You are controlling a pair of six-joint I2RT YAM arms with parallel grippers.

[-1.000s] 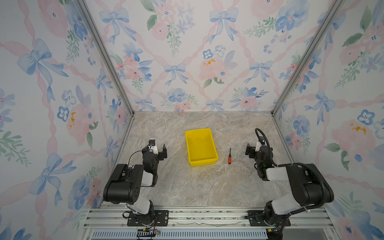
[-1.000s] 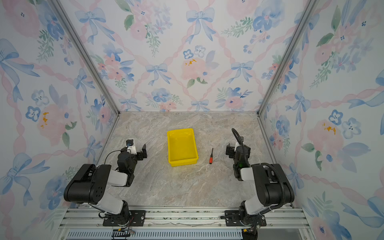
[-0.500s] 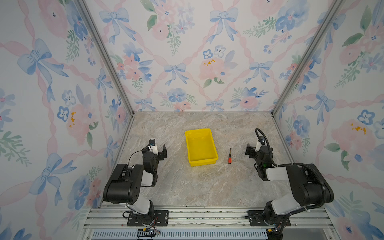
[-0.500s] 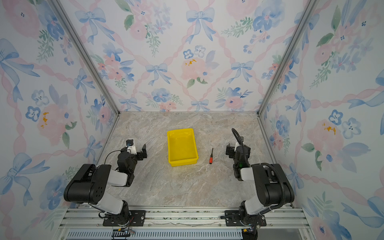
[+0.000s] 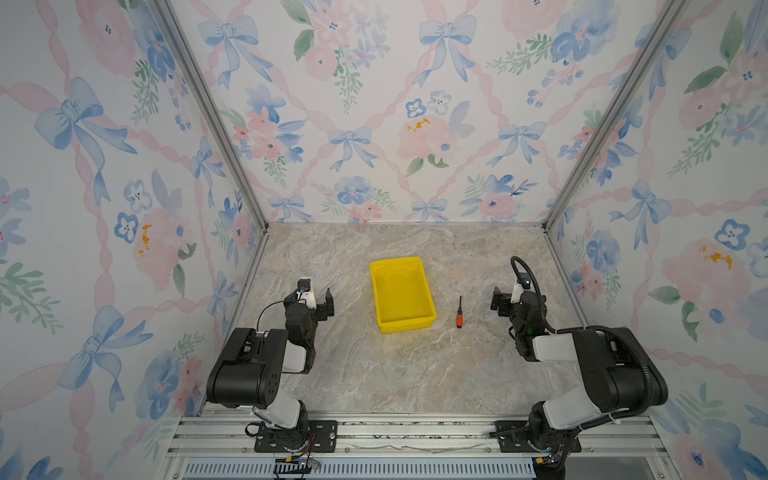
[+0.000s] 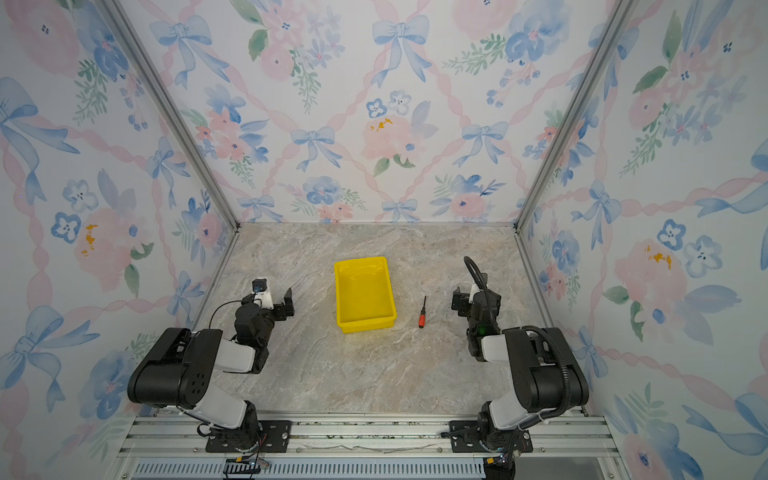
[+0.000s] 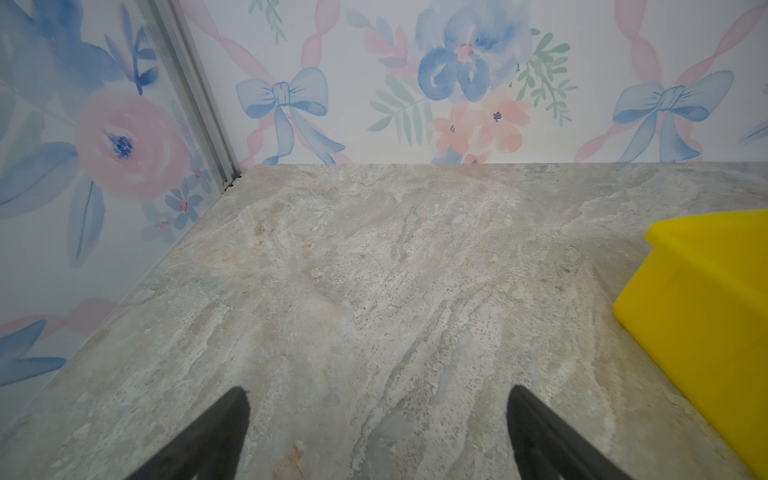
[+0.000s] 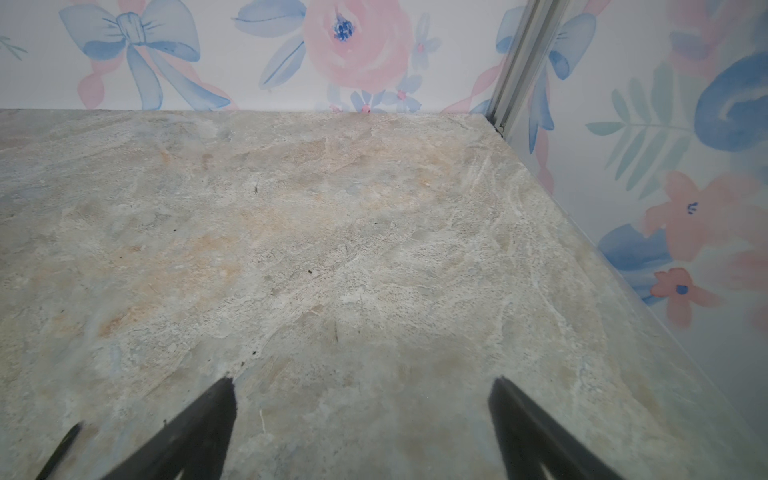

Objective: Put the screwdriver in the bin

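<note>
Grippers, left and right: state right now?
Left gripper: open, holding nothing.
Right gripper: open, holding nothing.

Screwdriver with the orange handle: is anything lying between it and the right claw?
No. Only bare marbled grey tabletop lies between the small orange-handled screwdriver and the black right claw, plain in both top views.

We're seeing a bright yellow bin [image 5: 401, 295], a screwdriver [image 5: 459, 321] showing an orange-red handle and dark shaft, a grey-beige marbled desk [image 5: 374, 365], and walls [image 5: 374, 124] carrying a pink-and-blue floral bow print.
</note>
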